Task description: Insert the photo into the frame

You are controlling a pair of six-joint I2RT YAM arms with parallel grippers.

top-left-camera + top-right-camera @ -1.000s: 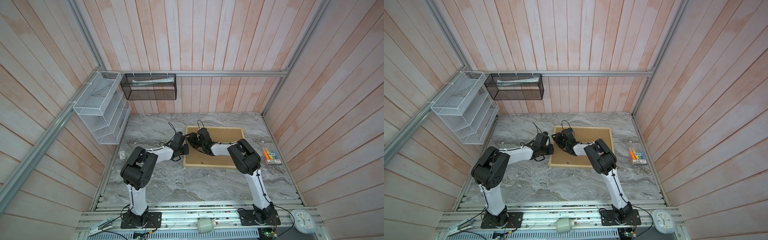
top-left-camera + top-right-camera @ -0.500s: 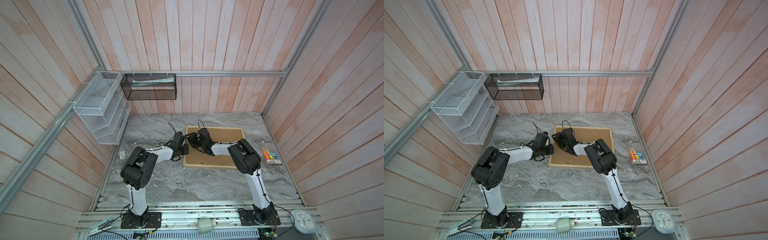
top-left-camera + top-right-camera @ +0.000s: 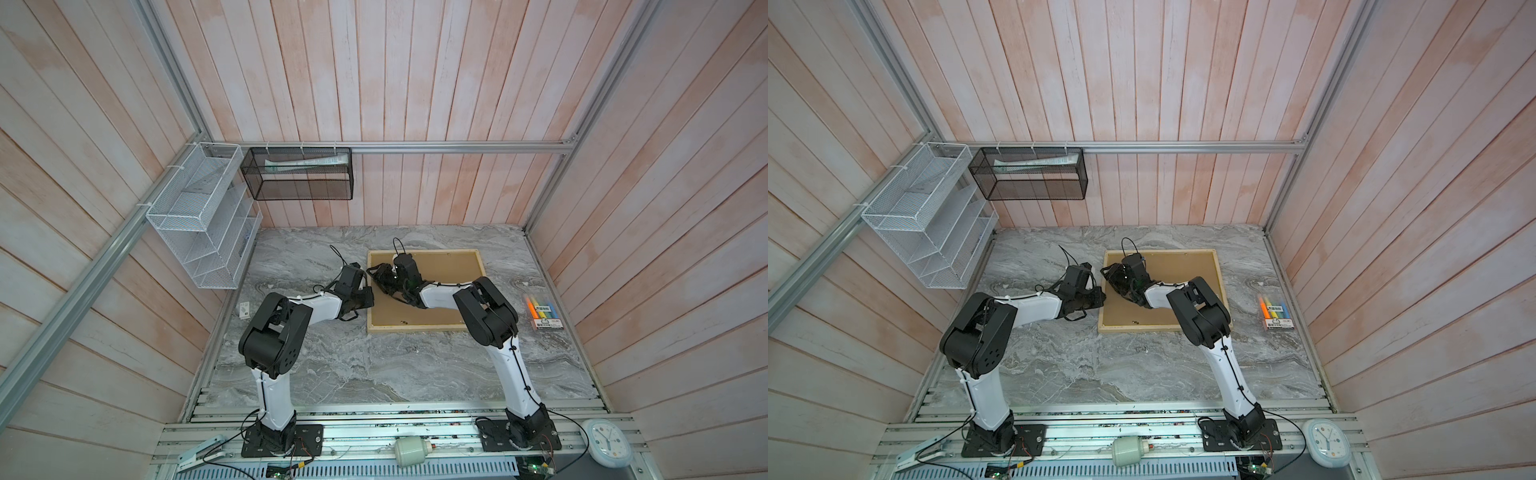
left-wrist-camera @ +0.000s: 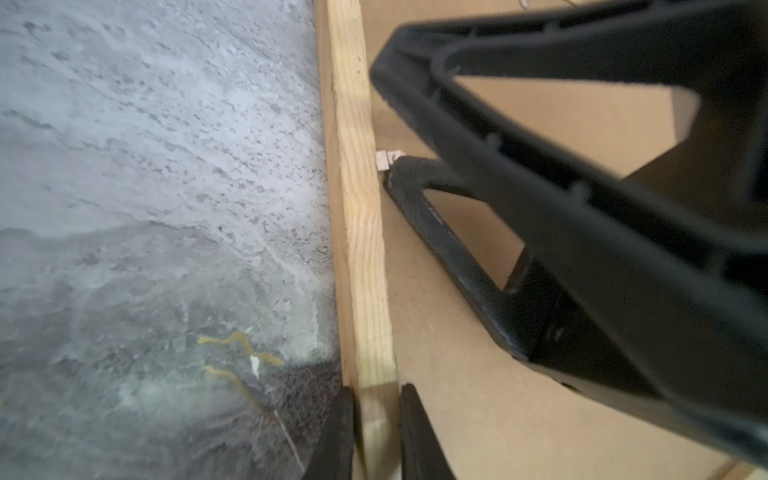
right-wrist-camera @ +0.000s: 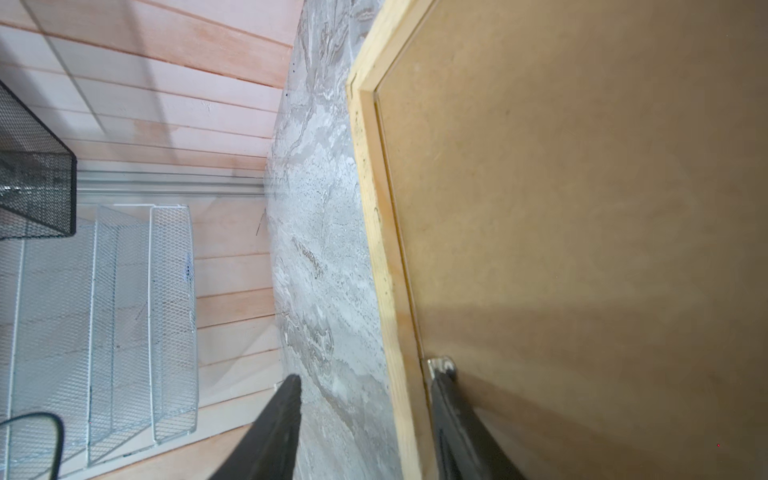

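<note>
The frame and both grippers have shifted slightly left. The pale-wood frame lies fibreboard back up on the marble table. The left gripper pinches its rail, and the right gripper stands half-open, one fingertip touching a metal clip.

White shells cover the long links of the left arm and right arm; joints are bulky black housings. Thin black cables loop behind the black, open-webbed jaws.

You're seeing the frame lying flat and face down, its brown fibreboard back facing up inside pale wood rails. It's sitting well apart from the marker pack, and a small metal clip is showing on the rail farthest from it.
</note>
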